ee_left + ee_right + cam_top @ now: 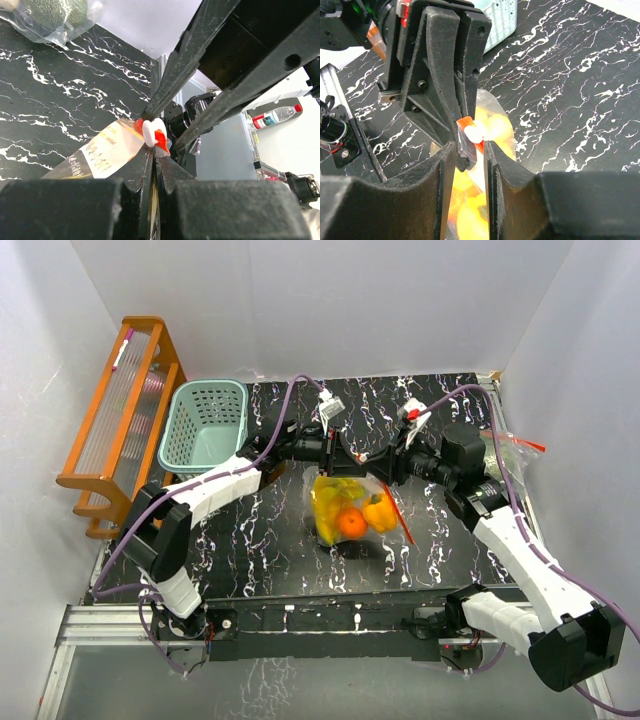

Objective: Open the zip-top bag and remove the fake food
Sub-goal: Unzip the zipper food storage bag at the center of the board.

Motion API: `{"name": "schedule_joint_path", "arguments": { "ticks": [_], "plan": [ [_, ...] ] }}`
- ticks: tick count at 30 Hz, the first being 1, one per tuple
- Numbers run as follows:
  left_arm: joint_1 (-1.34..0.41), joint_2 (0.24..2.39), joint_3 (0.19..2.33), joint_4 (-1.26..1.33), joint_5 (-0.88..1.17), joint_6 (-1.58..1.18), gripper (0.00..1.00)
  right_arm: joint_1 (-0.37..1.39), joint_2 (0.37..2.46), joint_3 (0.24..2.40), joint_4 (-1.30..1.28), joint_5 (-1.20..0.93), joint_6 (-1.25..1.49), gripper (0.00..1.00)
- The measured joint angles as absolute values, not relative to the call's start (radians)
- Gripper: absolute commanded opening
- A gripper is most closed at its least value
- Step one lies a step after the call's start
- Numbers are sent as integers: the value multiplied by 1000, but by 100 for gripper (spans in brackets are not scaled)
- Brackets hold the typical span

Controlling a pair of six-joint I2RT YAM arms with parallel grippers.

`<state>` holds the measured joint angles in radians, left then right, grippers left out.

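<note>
Vertically: zip-top bag point(355, 502), seal end up.

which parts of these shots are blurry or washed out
Top view: evenly lit and sharp, mild sheen on the bag. Left wrist: slider crisp, its own fingers dark and soft up close. Right wrist: near fingers blurred, food a glowing orange smear, table sharp.

Glossy plastic fake food point(352, 523), clear filmy zip-top bag point(107, 150) (matt black fingers point(440, 200))
</note>
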<state>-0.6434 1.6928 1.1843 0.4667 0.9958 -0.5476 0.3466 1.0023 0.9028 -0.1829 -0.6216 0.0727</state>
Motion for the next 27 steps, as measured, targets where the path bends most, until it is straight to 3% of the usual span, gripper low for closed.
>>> {"name": "schedule_joint_path", "arguments": {
  "ticks": [3, 6, 11, 23, 27],
  "plan": [
    [-643, 1683, 1184, 461, 997, -545, 0, 347, 1011, 909, -183, -628, 71, 31],
    [-643, 1678, 1184, 457, 999, -544, 0, 347, 1016, 915, -183, -630, 70, 44],
    [-643, 1676, 1184, 455, 1014, -543, 0, 347, 1015, 928, -193, -622, 57, 52],
    [-643, 1669, 1175, 501, 1076, -562, 0, 347, 1022, 982, -213, -672, 54, 52],
    [-643, 1660, 1175, 501, 1085, -562, 0, 347, 1031, 982, -213, -709, 54, 47]
  ]
}}
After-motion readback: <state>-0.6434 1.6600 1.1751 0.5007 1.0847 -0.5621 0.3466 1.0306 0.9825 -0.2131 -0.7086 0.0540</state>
